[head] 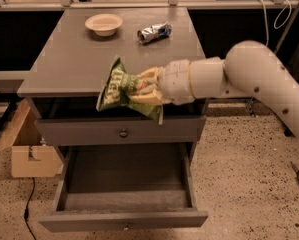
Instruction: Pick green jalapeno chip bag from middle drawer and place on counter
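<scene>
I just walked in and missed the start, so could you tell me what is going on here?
The robot's claw grips the green jalapeno chip bag, holding it in the air at the front edge of the counter, above the open middle drawer. It is not yet set down. A bowl and a can sit farther back.

We see a pale bowl [104, 24] and a silver-and-blue can [154, 32] (apart, can on the right) far back on the counter [74, 59]. Just below the gripper [139, 86] sits a closed drawer front [79, 132] with a round knob. A cardboard box [31, 154] stands at left on the speckled floor [239, 174].
</scene>
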You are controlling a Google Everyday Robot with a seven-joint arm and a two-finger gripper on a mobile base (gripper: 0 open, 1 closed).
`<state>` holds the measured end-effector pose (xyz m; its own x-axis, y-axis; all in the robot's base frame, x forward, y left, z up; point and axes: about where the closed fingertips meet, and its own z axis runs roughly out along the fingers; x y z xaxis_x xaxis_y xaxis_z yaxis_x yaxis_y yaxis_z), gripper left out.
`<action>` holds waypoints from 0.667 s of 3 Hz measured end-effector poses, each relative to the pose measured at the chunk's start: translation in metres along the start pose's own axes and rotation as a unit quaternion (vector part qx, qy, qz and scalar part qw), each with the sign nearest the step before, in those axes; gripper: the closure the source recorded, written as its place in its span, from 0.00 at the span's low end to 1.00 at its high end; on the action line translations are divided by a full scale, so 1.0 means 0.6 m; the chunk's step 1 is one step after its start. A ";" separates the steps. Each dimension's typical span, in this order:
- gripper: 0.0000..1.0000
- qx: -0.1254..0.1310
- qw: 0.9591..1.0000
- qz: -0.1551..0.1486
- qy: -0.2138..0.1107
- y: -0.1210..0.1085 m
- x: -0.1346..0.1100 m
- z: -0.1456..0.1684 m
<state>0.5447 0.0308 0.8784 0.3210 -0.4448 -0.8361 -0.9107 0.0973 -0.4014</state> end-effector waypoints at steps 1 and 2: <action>1.00 0.028 0.999 -0.008 0.015 -0.121 -0.053 -0.003; 1.00 0.044 0.999 0.012 0.028 -0.208 -0.060 0.028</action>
<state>0.6509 0.0495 0.9524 0.2830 -0.4902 -0.8244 -0.8905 0.1848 -0.4156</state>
